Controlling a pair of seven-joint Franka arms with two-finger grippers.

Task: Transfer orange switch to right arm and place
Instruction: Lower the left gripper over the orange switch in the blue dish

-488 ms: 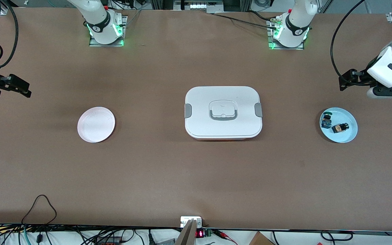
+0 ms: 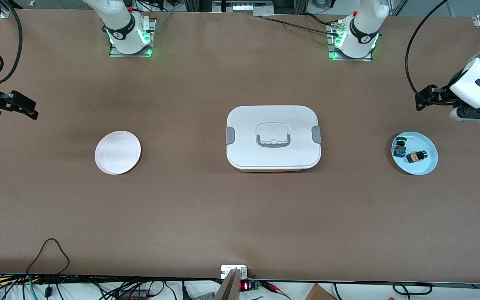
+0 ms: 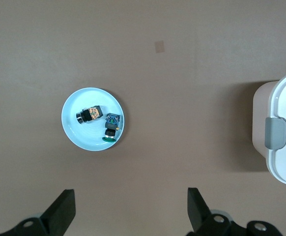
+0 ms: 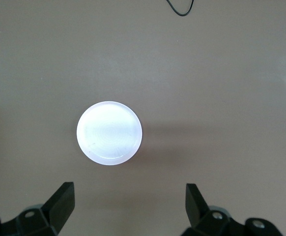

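The tiny orange switch (image 2: 415, 156) with its black barrel is lying in the round pale blue plate (image 2: 427, 166), beside a small blue-bodied green-capped part (image 2: 399, 148), well apart from the white lidded box (image 2: 273, 137) toward the left arm's end. The left end effector (image 3: 130, 209) is hanging over bare brown tabletop (image 2: 240, 216) just beside that plate with its fingers spread apart and empty, probably lining up a pick. The right end effector (image 4: 128, 206) is waiting at the right arm's end, fingers likewise apart, near the empty round white plate (image 2: 117, 152), likely the drop spot.

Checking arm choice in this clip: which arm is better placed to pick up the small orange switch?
Left. The left gripper, fingers open, hangs beside the light blue round plate holding the orange switch. The right gripper, also open, waits near the white round plate at the right arm's end.
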